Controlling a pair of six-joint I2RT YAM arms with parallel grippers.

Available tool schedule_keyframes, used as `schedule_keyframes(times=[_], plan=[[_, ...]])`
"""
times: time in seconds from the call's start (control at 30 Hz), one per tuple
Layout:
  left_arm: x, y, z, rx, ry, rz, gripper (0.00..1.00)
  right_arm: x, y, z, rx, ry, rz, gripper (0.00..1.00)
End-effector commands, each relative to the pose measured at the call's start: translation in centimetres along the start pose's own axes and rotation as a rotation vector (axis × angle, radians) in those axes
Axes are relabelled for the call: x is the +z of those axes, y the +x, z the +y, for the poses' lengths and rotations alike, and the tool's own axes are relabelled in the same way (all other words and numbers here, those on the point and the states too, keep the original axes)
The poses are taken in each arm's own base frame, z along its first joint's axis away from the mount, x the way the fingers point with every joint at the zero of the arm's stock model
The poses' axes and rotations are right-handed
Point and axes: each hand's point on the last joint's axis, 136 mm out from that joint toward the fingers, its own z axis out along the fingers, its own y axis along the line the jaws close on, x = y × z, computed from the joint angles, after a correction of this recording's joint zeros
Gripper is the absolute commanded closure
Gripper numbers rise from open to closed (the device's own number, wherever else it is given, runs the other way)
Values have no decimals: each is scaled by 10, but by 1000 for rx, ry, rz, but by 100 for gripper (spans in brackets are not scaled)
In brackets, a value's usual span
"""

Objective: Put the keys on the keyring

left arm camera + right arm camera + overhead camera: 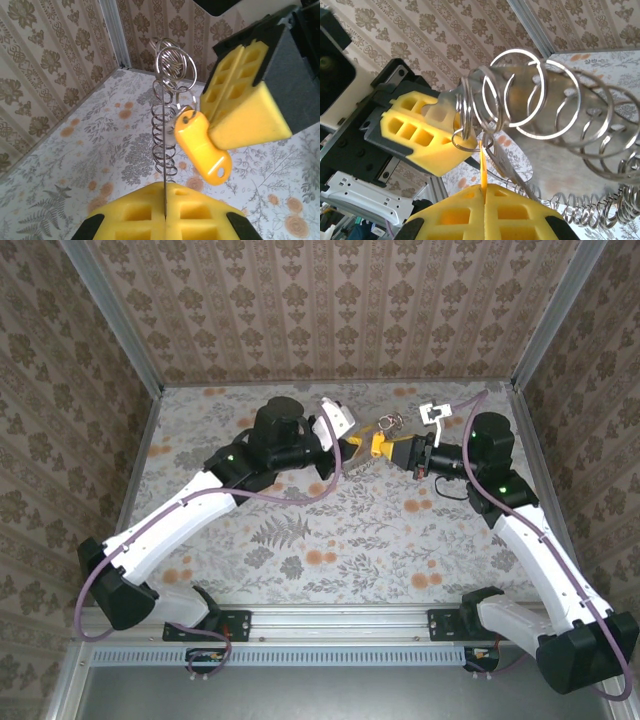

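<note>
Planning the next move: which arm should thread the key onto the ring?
Probably right: the right gripper is shut on the key, beside the keyring that the left gripper clamps.

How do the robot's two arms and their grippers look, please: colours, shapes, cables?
The left arm and the right arm have white links and bulky black joints, each with a small green light. A thin purple cable runs along each. The left gripper and the right gripper have yellow block fingers with square hollows, on black mounts.
</note>
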Motion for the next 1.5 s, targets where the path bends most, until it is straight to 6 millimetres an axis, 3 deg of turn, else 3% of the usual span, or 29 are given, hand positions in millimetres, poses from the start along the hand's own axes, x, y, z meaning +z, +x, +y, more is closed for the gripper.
schedule_keyframes(times=[0.0,0.47,0.7,1.17,1.47], plan=[[-16,-28,5,111,-97,-89,100,-1,0,2,34,1,19,100],[-11,-25,13,140,-209,-64,100,-5,3,3,59,15,12,100],[-11,-29,4,101,-159,-85,100,-7,2,2,58,27,-2,100],[-1,-28,-24,39,-53,-107,100,-2,-20,4,52,18,-50,100],[2,-33,-20,-60,-74,-130,100,-1,-16,-5,71,51,-46,100]])
